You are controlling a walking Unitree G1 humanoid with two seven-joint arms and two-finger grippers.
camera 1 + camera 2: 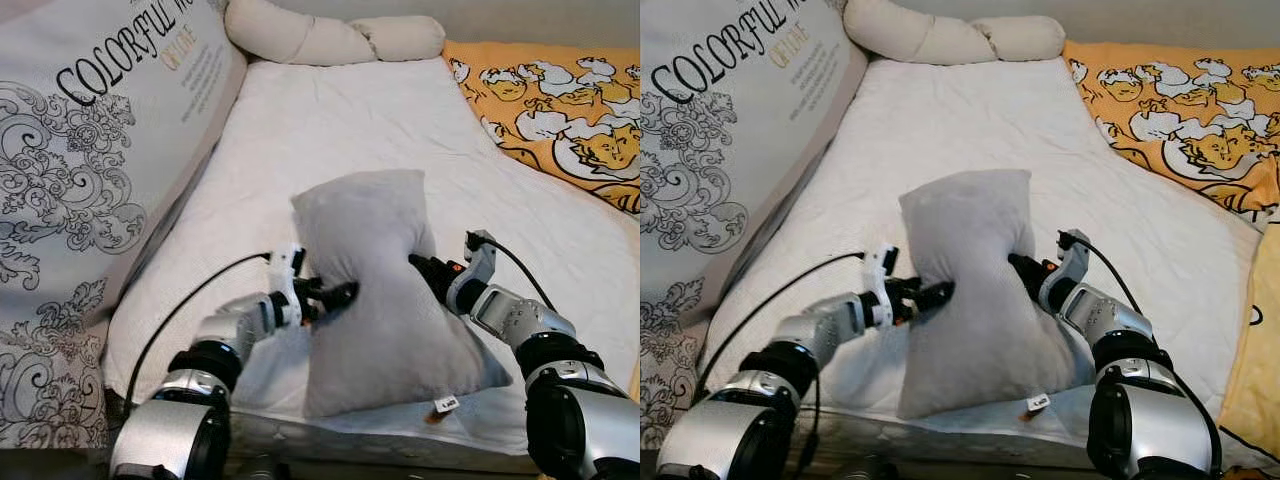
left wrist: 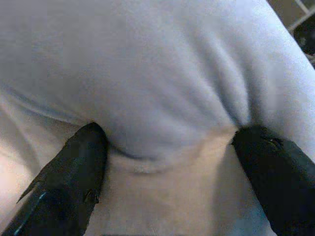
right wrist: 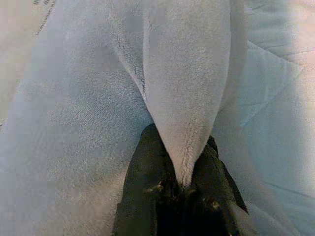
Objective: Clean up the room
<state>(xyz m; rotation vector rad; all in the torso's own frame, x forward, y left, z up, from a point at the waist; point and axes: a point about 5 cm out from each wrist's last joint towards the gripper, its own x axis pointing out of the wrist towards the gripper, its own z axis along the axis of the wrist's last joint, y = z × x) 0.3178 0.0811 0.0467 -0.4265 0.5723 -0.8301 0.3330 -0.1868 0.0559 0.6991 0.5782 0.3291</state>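
A grey pillow (image 1: 380, 290) stands on its end near the front edge of the white mattress (image 1: 330, 130), pinched in at its waist. My left gripper (image 1: 335, 297) pushes into the pillow's left side. In the left wrist view its fingers (image 2: 74, 172) are spread wide, with pillow fabric (image 2: 157, 73) bulging between them. My right gripper (image 1: 425, 268) is at the pillow's right side. The right wrist view shows this gripper (image 3: 182, 182) shut on a raised fold of the pillow (image 3: 182, 73).
A large patterned cushion (image 1: 90, 150) printed "COLORFUL" leans along the left side. A cream bolster (image 1: 330, 35) lies at the head of the bed. An orange cartoon-print blanket (image 1: 560, 110) covers the right side. The mattress front edge (image 1: 380, 435) is just below the pillow.
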